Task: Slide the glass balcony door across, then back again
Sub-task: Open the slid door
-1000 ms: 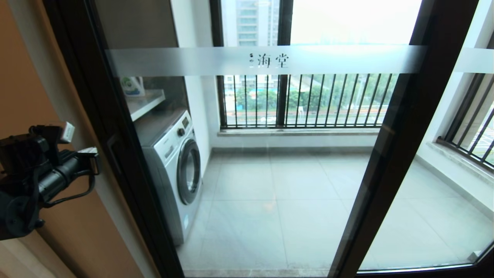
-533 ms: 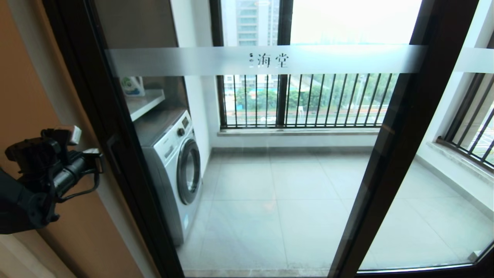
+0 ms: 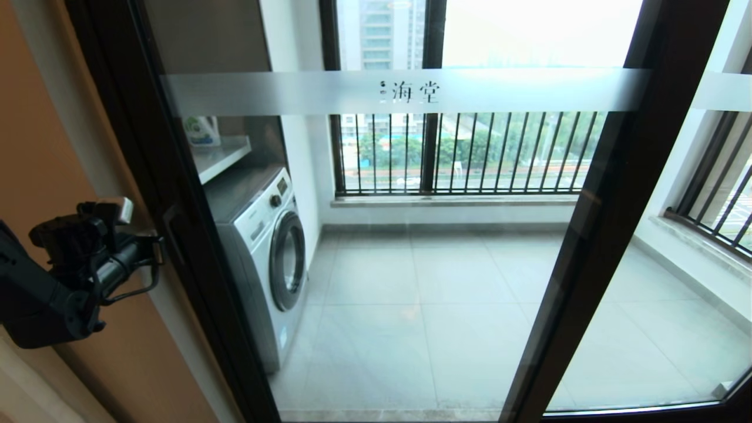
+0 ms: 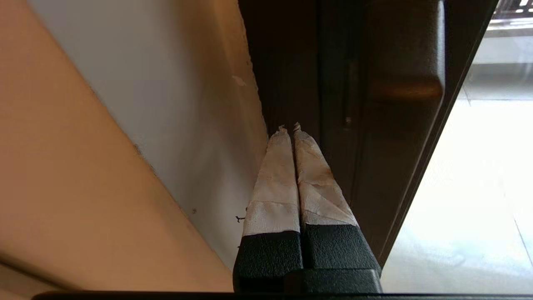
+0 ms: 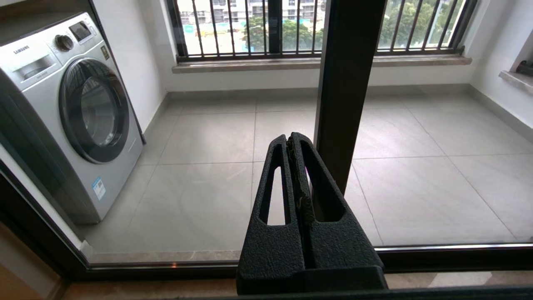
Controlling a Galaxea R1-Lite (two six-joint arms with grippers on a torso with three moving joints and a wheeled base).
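Note:
The glass balcony door fills the head view, with its dark left stile against the wall. Its frosted band carries small Chinese characters. A short dark bar handle sits on the left stile and also shows in the left wrist view. My left gripper hovers just left of the handle, shut with nothing between its taped fingers. Its tips point at the stile beside the wall. My right gripper is shut and empty, held low before the glass; it is out of the head view.
An orange-beige wall flanks the left arm. Behind the glass stand a washing machine, a shelf with a detergent bottle, and the black-railed window. To the right is a second glass panel with a plain frosted band.
My left gripper has moved right and slightly down, closer to the door's left stile and handle. The door has not moved.

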